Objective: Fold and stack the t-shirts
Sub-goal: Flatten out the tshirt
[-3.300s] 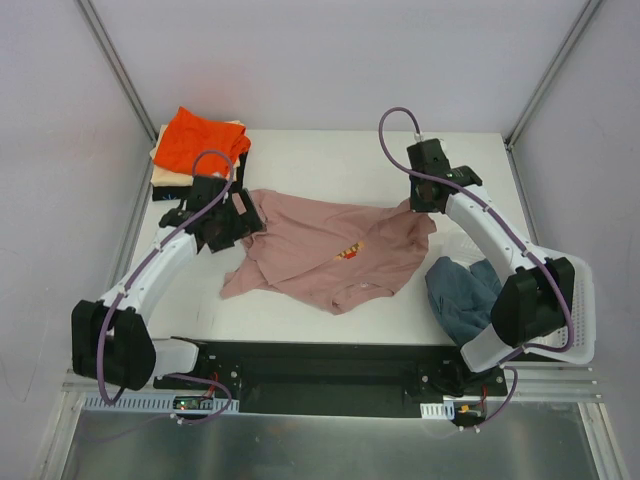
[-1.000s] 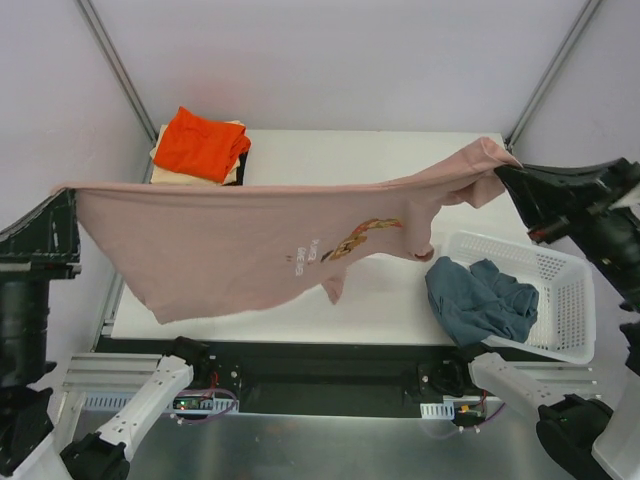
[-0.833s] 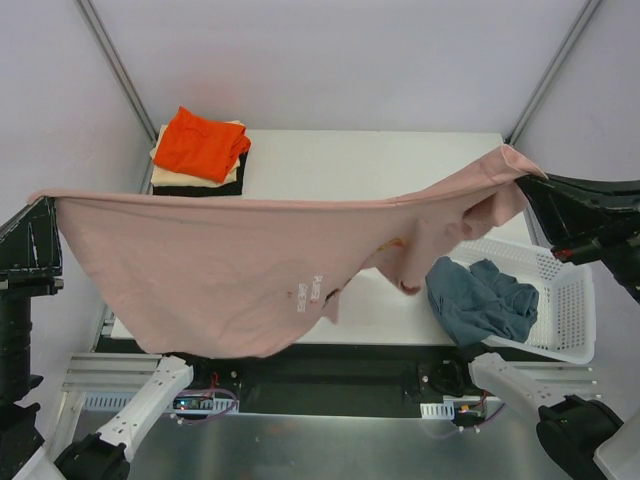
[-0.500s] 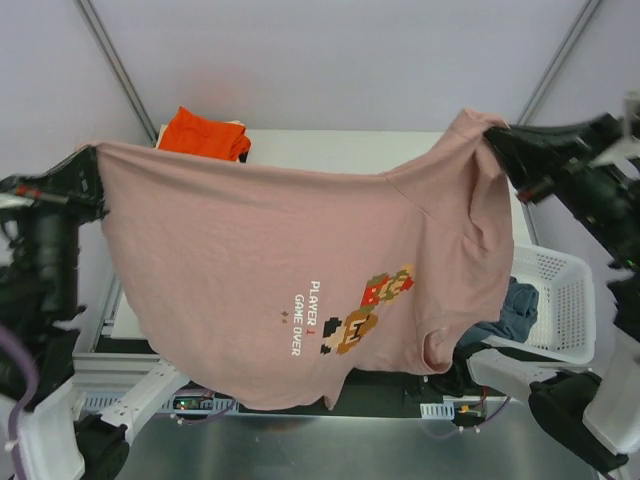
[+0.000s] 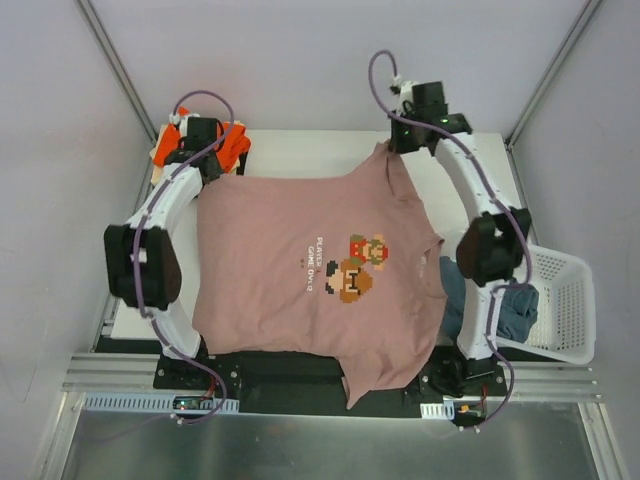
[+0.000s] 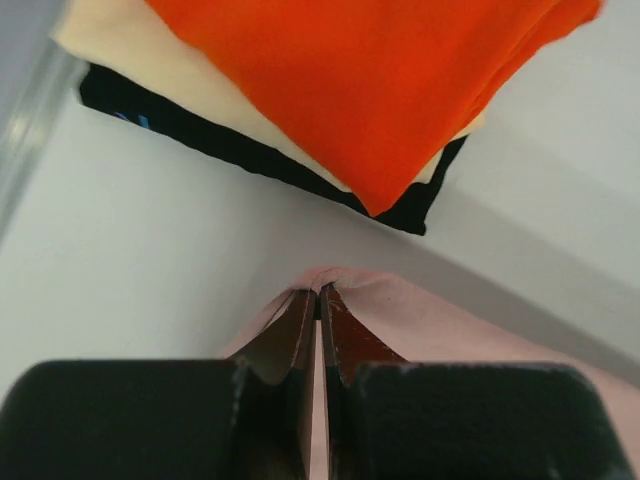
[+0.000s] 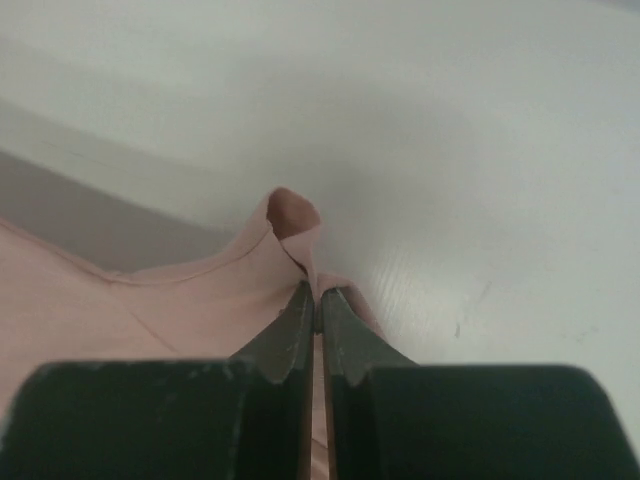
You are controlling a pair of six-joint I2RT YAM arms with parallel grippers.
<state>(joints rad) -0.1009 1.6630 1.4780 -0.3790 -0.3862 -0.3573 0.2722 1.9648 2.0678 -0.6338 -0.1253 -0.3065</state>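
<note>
The dusty pink t-shirt (image 5: pixel 290 260) is held spread above the table, its pixel-art print (image 5: pixel 357 266) facing up and its near end hanging over the front edge. My left gripper (image 5: pixel 205 170) is shut on its far left corner (image 6: pixel 400 320), right beside the stack. My right gripper (image 5: pixel 392 150) is shut on the far right corner (image 7: pixel 200 300), where a small fold of cloth sticks up past the fingertips. The folded stack at the far left has an orange t-shirt (image 6: pixel 350 80) over a cream one (image 6: pixel 120 50) and a black one (image 6: pixel 250 150).
A white mesh basket (image 5: pixel 565 300) sits at the right edge of the table, with a slate blue t-shirt (image 5: pixel 505 305) spilling from it, partly behind the right arm. The pink shirt's right side reaches almost to it. Slanted frame poles stand at the back corners.
The pink shirt was held up in the air, stretched between both grippers. Both arms have swung to the far side and still hold it spread above the table, print up.
</note>
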